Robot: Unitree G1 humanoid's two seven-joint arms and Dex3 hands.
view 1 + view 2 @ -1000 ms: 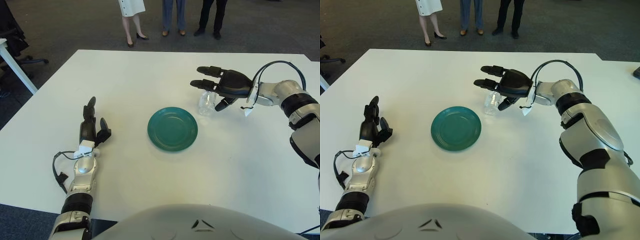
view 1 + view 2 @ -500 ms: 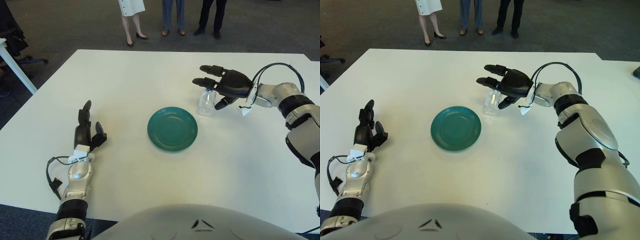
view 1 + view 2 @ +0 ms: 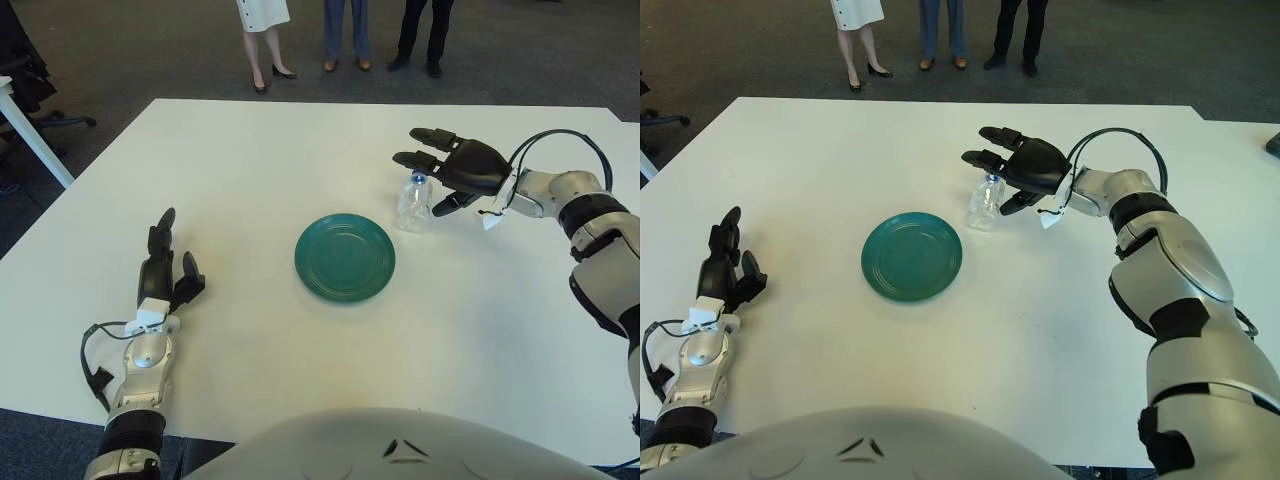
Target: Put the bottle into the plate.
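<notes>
A clear bottle [image 3: 413, 203] was seen standing upright on the white table [image 3: 250, 160], just off the green plate [image 3: 345, 257] at about two o'clock and outside its rim. The right hand [image 3: 455, 170] was held spread at the bottle's three o'clock side, grasping nothing. The left hand [image 3: 160, 275], fingers relaxed, was seen well off at the plate's nine o'clock.

Clear plastic bottle [image 3: 413, 203], glossy green plate [image 3: 345, 257]
</notes>
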